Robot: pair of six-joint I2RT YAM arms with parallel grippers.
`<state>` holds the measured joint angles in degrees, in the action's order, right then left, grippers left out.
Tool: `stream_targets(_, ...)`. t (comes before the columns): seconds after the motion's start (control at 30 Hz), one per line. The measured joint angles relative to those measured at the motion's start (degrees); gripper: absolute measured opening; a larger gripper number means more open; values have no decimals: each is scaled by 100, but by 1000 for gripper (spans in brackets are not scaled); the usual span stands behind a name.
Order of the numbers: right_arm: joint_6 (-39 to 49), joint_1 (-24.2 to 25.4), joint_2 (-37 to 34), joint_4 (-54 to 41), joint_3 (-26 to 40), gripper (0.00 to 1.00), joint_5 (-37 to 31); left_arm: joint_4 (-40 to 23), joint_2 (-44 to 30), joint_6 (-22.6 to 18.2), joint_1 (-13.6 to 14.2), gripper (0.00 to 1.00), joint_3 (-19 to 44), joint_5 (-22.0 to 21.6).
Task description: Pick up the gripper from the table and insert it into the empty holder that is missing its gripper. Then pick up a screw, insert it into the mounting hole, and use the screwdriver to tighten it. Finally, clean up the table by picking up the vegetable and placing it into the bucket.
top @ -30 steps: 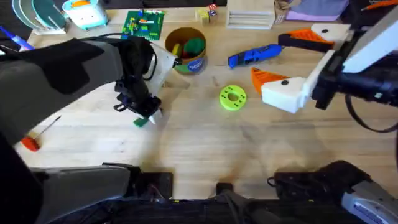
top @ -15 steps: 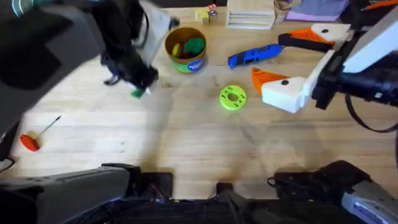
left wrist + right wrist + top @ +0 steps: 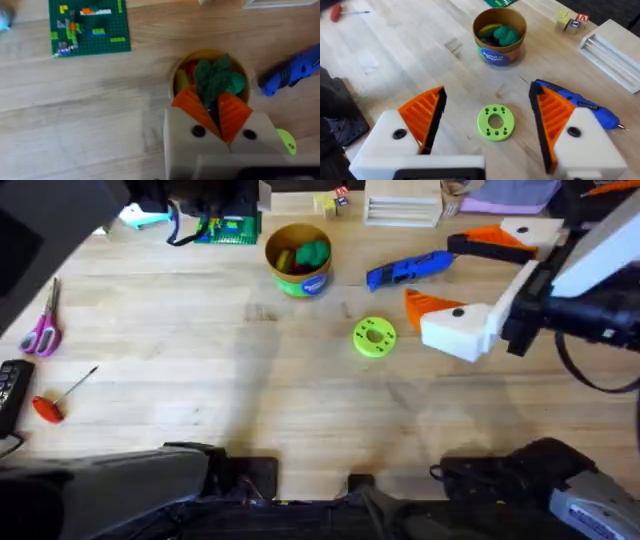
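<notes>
Seen from the left wrist, my left gripper point(image 3: 215, 97) has its orange fingers shut on the dark green leafy vegetable point(image 3: 214, 75), held right above the yellow-tan bucket point(image 3: 176, 75). Overhead, the left arm point(image 3: 60, 230) is a large dark blur at the back left, and the bucket point(image 3: 298, 280) holds other toys. The blue screwdriver point(image 3: 410, 270) lies right of the bucket. My right gripper point(image 3: 428, 268) hovers open over it, both orange fingers in place. The loose gripper, empty holder and screw are out of view.
A lime-green ring disc point(image 3: 375, 337) lies mid-table, below the right gripper point(image 3: 489, 89). A green brick plate point(image 3: 230, 225) sits behind the bucket. Pink scissors point(image 3: 40, 330) and a thin red-handled tool point(image 3: 50, 408) lie at the left. Wooden racks stand at the back.
The left arm lifted the vegetable off the table at the left and carried it back and right to above the bucket, uncovering the scissors. The right arm has not moved.
</notes>
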<state>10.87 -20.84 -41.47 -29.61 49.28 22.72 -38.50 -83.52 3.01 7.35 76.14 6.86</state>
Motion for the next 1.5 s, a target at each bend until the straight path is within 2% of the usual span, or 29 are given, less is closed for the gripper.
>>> stream_targets(0.1,-2,0,1,0,0,991,0,-97,-306,444,10,13,0,109)
stream_targets(0.2,-1,0,0,0,0,991,0,-175,-660,673,27,13,-2,154)
stream_targets(0.37,0,0,2,0,0,991,0,-63,-1090,836,39,12,-2,352)
stream_targets(0.6,-1,0,0,0,0,991,0,18,-1179,861,26,15,-2,581)
stream_targets(0.63,0,0,1,0,0,991,0,23,-1179,858,26,99,-2,609)
stream_targets(0.67,-2,0,0,0,0,991,0,34,-1179,885,26,237,-2,656)
stream_targets(0.8,-1,0,0,0,0,991,0,39,-1207,910,36,871,-2,767)
stream_targets(0.83,-1,0,1,0,0,991,0,39,-1214,945,39,959,-2,792)
stream_targets(0.87,0,0,0,0,0,990,0,39,-1223,950,39,984,-2,810)
stream_targets(1.03,-1,0,1,5,0,991,-29,-29,-1212,849,39,993,-1,864)
stream_targets(1.2,-2,0,0,9,0,991,-39,-513,-976,381,39,994,59,894)
stream_targets(1.5,-208,0,0,-179,0,991,-39,-2337,655,-1092,39,994,383,906)
